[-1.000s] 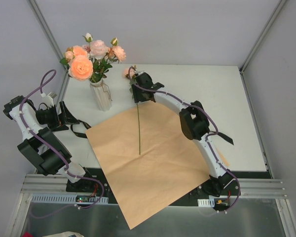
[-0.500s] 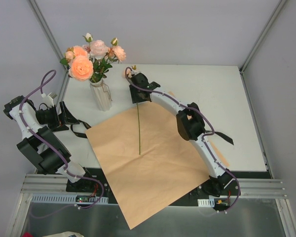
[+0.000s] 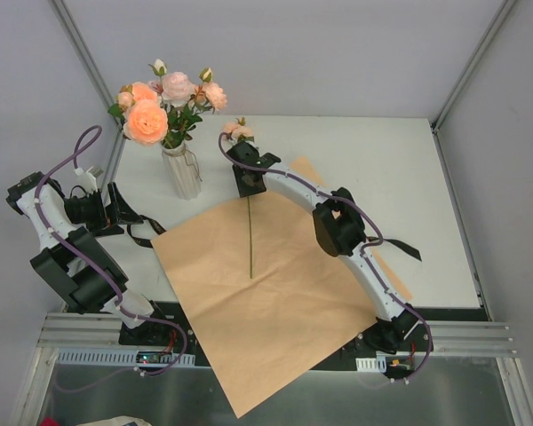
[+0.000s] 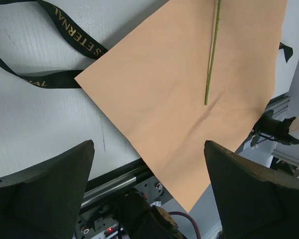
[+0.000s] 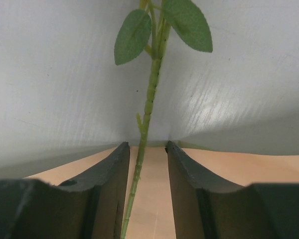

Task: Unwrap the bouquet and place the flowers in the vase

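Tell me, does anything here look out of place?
One rose lies on the brown paper instead of standing in the vase with the other roses. The paper hangs over the near edge of the table, and a black ribbon lies loose beside it.

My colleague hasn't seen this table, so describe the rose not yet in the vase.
Find the big tan paper sheet mid-table. One thin green stem lies on it, running between the right arm's fingers to a peach bloom past the sheet's far edge. Unlike the roses in the vase, it lies flat and alone.
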